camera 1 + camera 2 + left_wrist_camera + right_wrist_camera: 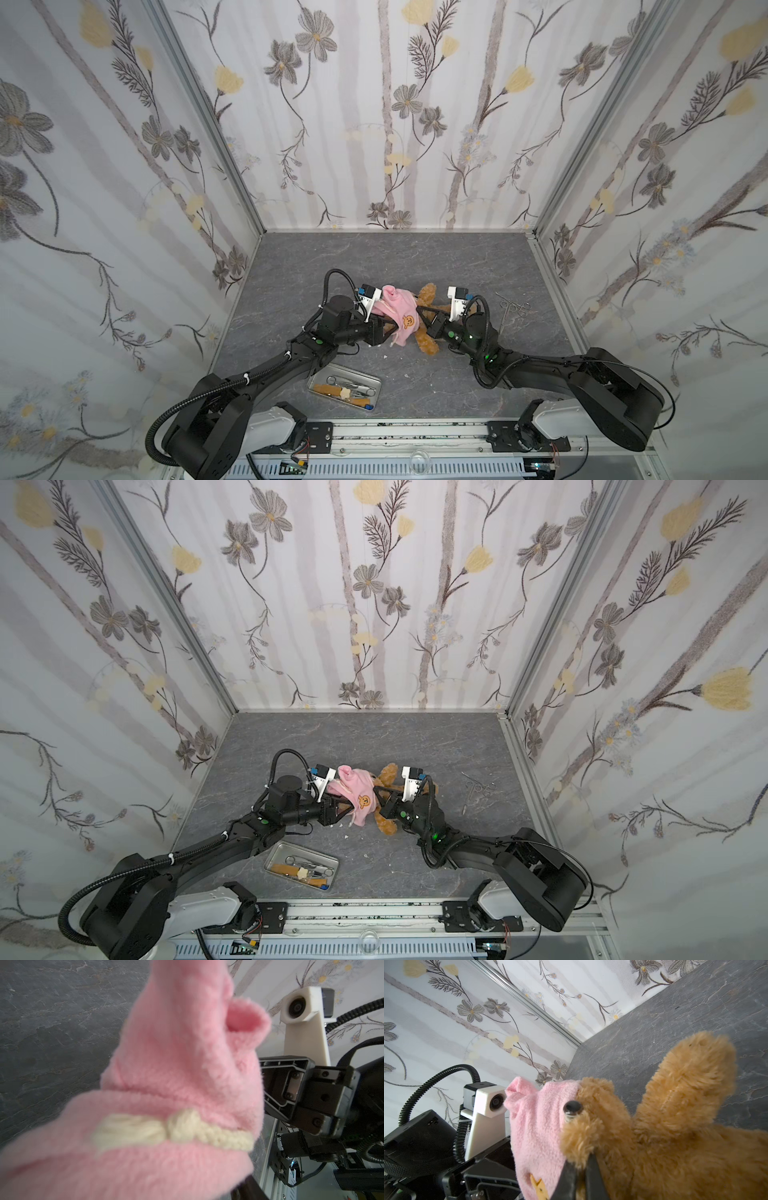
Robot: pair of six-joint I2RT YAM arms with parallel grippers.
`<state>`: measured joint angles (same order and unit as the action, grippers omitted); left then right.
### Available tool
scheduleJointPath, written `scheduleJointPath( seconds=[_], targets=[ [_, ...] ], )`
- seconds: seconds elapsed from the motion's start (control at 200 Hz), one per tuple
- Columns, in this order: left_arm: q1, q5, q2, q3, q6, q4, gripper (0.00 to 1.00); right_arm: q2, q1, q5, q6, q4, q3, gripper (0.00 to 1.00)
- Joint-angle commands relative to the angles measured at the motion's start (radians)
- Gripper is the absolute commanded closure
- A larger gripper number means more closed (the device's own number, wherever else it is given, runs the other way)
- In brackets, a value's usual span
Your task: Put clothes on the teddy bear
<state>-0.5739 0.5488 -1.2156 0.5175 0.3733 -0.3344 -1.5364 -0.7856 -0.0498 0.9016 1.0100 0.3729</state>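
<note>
The teddy bear (428,293) is held up over mid-table in both top views, golden-brown, one arm up. A pink hooded shirt (399,307) with a bear-face print covers part of its head; its muzzle and nose (573,1108) poke out past the hem. My right gripper (581,1161) is shut on a tuft of the bear's fur right at the shirt's edge (419,309). My left gripper (390,324) sits under the shirt's left side, fingers apart with brown fur between them. In the left wrist view the shirt (176,1064) hides the jaws except one dark finger (247,1188).
A metal tray (356,372) holding scissors and small tools sits near the front, left of centre. Steel forceps (509,309) lie on the grey table to the right of the right wrist. Flowered walls close in three sides.
</note>
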Motion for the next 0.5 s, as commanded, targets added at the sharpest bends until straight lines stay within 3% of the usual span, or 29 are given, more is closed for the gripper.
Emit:
scheduleJointPath(
  seconds=[0.0,0.1,0.495],
  targets=[
    [0.015,-0.022,-0.004,0.019,0.003,-0.064,0.55,-0.002,-0.002,-0.003,0.024,0.091,-0.001,1.00],
    [0.044,-0.008,0.000,0.021,0.006,-0.074,0.59,0.002,0.015,-0.040,0.003,0.086,-0.021,1.00],
    [0.051,0.047,-0.036,0.043,-0.001,-0.091,0.58,0.003,0.030,-0.131,-0.033,0.059,0.003,1.00]
  ],
)
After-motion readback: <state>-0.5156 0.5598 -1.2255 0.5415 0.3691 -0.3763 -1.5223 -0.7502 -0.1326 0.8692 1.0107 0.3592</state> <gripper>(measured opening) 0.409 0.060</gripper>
